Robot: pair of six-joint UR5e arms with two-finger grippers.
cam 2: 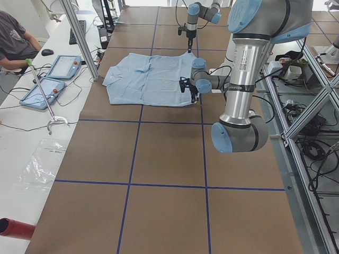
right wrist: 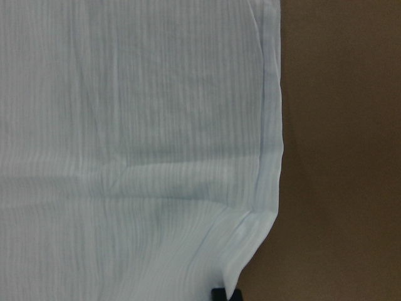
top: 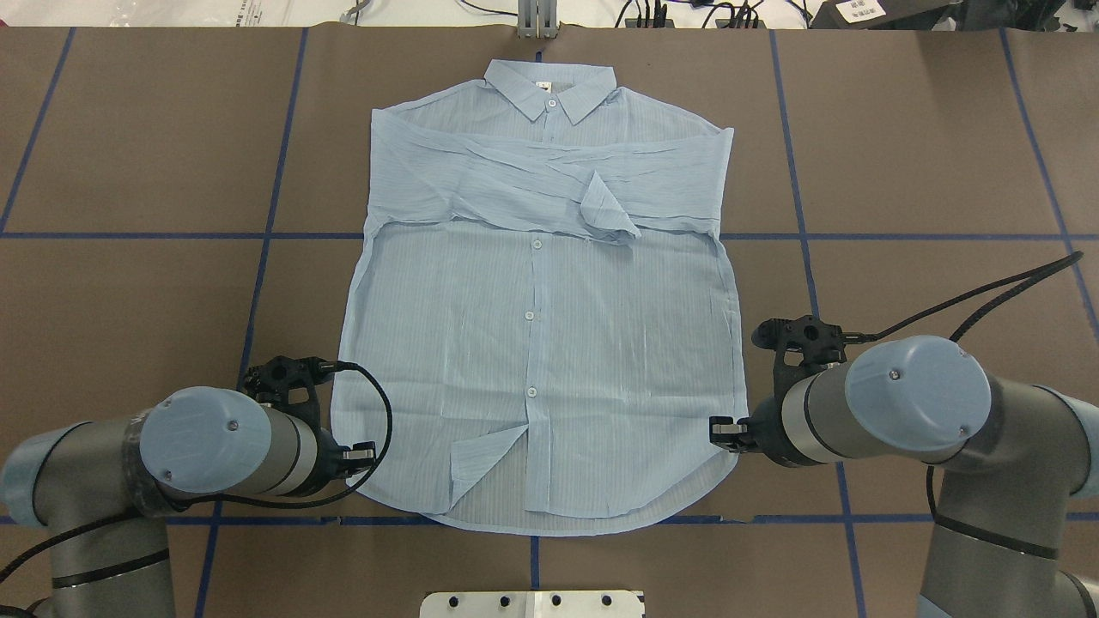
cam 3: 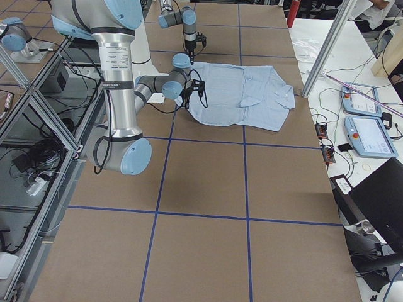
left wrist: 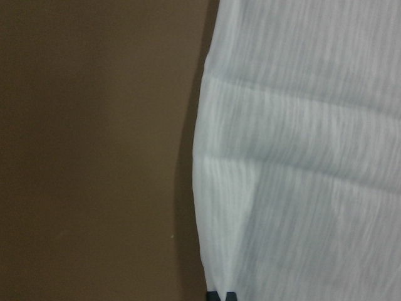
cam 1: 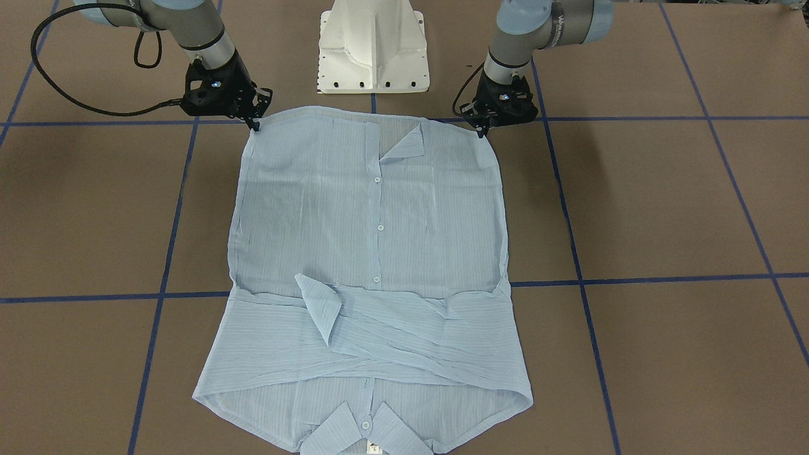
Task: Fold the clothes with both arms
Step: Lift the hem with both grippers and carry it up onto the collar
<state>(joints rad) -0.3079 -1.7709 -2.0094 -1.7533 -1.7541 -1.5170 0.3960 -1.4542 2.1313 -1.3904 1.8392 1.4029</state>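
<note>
Shirt (top: 541, 343) lies flat at centre of the overhead view, collar at top, sleeves crossed over the chest. Left gripper (top: 365, 452) and right gripper (top: 719, 429) sit at the lower hem corners, jaws seemingly pinched together on the thin edge. Risks: a shallow bite slips on the lift, uneven arm travel skews the fold, and the turned-up flap (top: 481, 463) at lower centre bunches.

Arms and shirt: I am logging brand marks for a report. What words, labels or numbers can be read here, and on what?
No text reads clearly.
left arm: lettering on its grey tube, too blurred to read.
shirt: neck tag, print too small to read.
</note>
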